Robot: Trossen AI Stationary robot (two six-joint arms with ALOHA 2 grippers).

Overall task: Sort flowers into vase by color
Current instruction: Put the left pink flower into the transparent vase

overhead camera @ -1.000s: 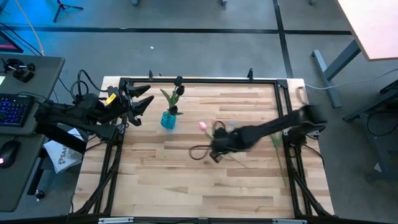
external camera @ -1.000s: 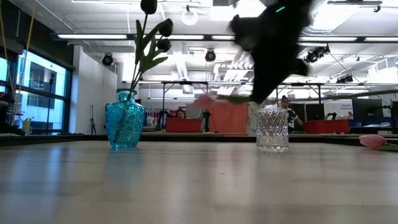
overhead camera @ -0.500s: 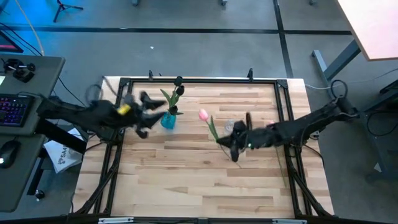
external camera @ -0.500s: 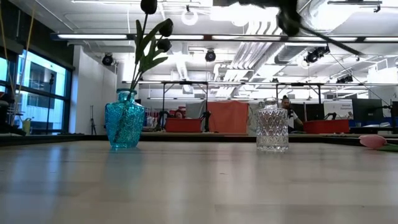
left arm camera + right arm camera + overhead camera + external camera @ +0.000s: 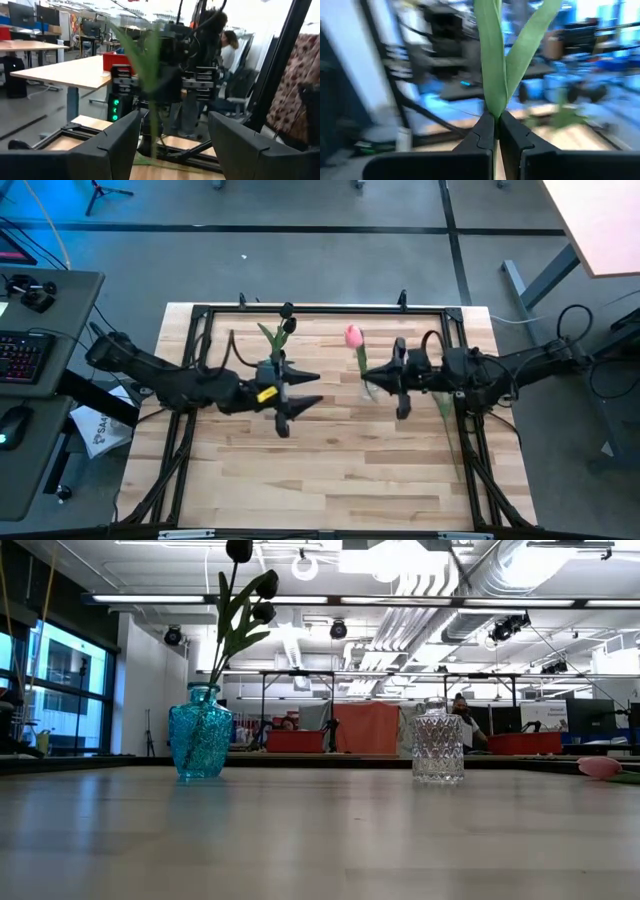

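My right gripper (image 5: 372, 378) is over the table's middle right, shut on a pink tulip whose head (image 5: 353, 335) points toward the far edge. My left gripper (image 5: 298, 400) is open and held high, just right of the blue vase (image 5: 200, 745). That vase holds three dark tulips (image 5: 240, 600); in the high view only their tops (image 5: 285, 320) show past my left arm. The clear vase (image 5: 438, 748) stands beneath my right gripper. A second pink tulip lies on the table near the right edge, with its head (image 5: 600, 767) and stem (image 5: 445, 412) showing. Neither gripper appears in the low view. My right gripper pinches the pink tulip's green stem (image 5: 494, 114) between its two shut fingers, just below the point where two leaves (image 5: 495, 60) spread apart. The fingers come level from the table's right. The tulip is lifted clear of the table.
Black frame rails (image 5: 320, 310) run along the table's far and side edges. My left arm (image 5: 180, 385) reaches in from the left edge. The near half of the wooden table (image 5: 320, 480) shows bare boards. In the room behind, a person (image 5: 230, 45) stands.
My right gripper has risen out of the low view and moved toward the right and far edges, carrying the pink tulip up off the table; the tulip's head has swung toward the far edge. My left arm has swept from the left edge toward the middle, past the blue vase.
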